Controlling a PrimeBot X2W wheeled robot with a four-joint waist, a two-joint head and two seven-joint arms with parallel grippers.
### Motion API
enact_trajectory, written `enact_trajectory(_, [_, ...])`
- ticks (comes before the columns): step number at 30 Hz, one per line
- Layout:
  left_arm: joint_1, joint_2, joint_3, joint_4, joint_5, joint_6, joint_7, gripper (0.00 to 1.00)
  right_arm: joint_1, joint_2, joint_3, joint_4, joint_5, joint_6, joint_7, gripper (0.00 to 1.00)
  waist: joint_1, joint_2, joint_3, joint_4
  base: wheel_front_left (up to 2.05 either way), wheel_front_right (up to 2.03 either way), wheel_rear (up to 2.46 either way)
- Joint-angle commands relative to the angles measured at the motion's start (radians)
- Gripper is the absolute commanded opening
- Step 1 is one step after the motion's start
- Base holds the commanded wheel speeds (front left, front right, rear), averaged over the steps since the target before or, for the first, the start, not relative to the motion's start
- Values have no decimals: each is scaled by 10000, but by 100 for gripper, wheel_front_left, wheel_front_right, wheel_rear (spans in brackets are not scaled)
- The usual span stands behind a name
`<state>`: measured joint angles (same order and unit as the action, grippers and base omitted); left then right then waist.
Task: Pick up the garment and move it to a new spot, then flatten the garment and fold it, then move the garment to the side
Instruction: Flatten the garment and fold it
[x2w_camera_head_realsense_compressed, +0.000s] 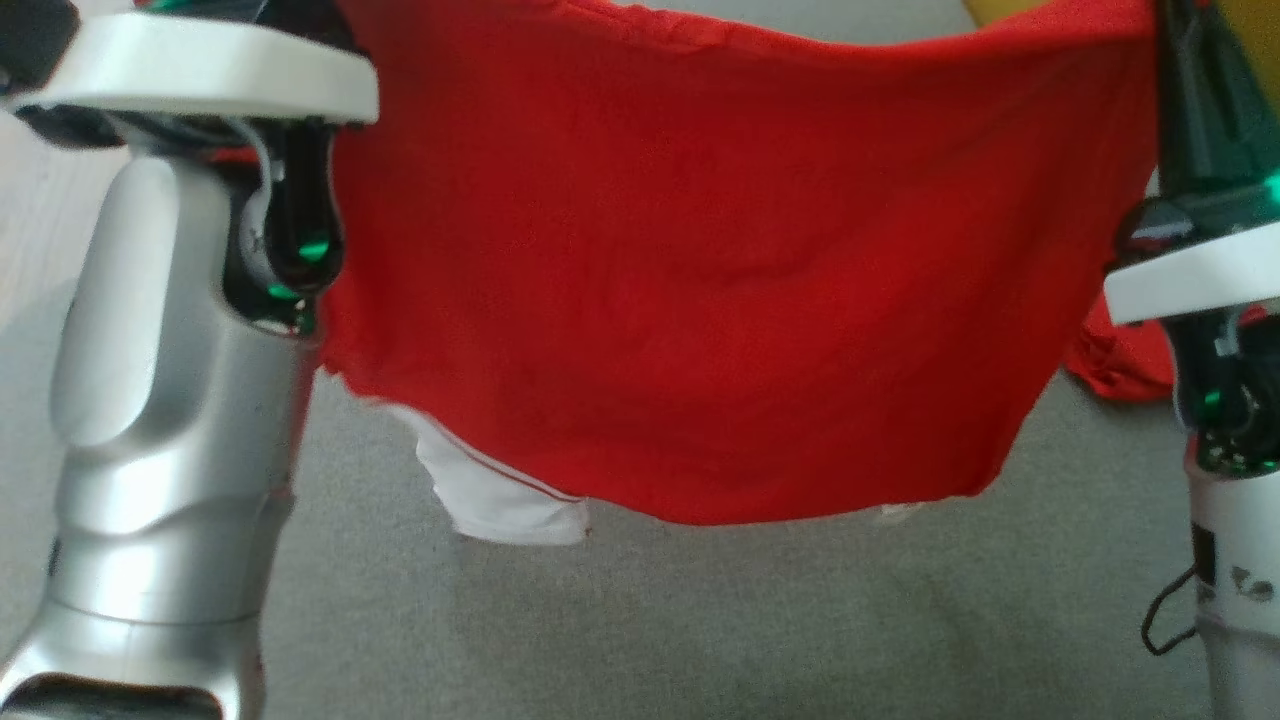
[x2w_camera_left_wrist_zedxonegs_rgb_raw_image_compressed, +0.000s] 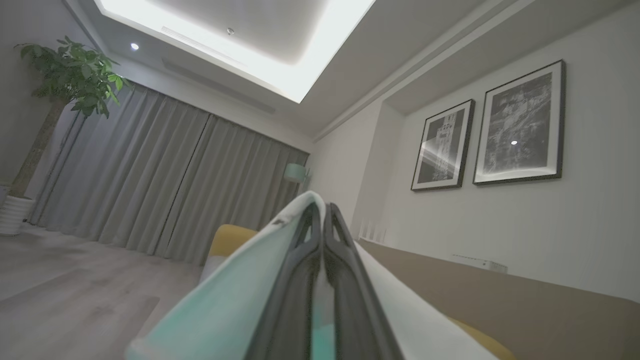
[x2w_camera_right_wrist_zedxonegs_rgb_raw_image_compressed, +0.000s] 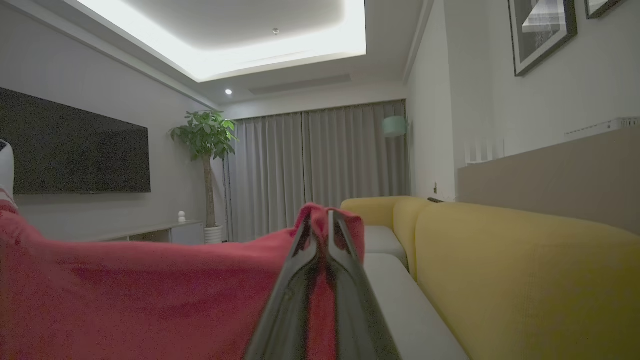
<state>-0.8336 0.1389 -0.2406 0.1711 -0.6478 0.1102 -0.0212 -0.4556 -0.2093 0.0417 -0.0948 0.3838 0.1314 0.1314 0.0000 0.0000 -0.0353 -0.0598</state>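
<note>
Left pincer (x2w_camera_left_wrist_zedxonegs_rgb_raw_image_compressed: 320, 207) and right pincer (x2w_camera_right_wrist_zedxonegs_rgb_raw_image_compressed: 320, 214) grip garment (x2w_camera_head_realsense_compressed: 700, 280) at upper edge.

Red-and-white garment (x2w_camera_head_realsense_compressed: 700, 270), hanging spread.

We identify silver-grey forearm shells (x2w_camera_head_realsense_compressed: 170, 400), flat white wrist plates (x2w_camera_head_realsense_compressed: 200, 70), green indicator lights (x2w_camera_head_realsense_compressed: 313, 248) — a looped black cable (x2w_camera_head_realsense_compressed: 1165, 615) at the right forearm (x2w_camera_head_realsense_compressed: 1235, 600) — and dark fingers (x2w_camera_left_wrist_zedxonegs_rgb_raw_image_compressed: 295, 280) on the left gripper (x2w_camera_left_wrist_zedxonegs_rgb_raw_image_compressed: 322, 212).
</note>
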Motion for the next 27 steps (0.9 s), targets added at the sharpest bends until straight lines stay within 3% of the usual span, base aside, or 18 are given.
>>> enact_trajectory(1, [-493,543,230,-266,149,50,171,0,-404,114,57,-297,-86,-7,204,0,0,0,251,52,0,0,0])
enact_trajectory(6, [-1100,823,262,403,140,26,626,0,-1112,124,96,340,-25,-7,559,0,0,0,1102,6,0,0,0])
enact_trajectory(10, [-2645,1246,234,1569,543,-122,655,0,-3040,-128,484,1860,-110,-7,423,0,0,0,2282,-129,0,0,0])
enact_trajectory(15, [-5309,1546,328,3344,1184,-170,-227,0,-6201,-160,1218,4322,-193,-7,-840,0,0,0,3500,-235,0,0,0])
enact_trajectory(19, [-7022,1485,557,4429,1297,-336,-1435,0,-8233,49,1012,6219,-273,-7,-2479,0,0,0,4059,-175,0,0,0])
enact_trajectory(21, [-7412,1373,610,4888,1262,-524,-1875,0,-8782,273,671,7173,-52,-7,-3068,0,0,0,4152,-115,0,0,0])
enact_trajectory(27, [-6979,919,327,5789,1336,-1405,-2339,0,-8745,-20,1319,8751,313,-7,-3690,0,0,0,4429,363,0,0,0])
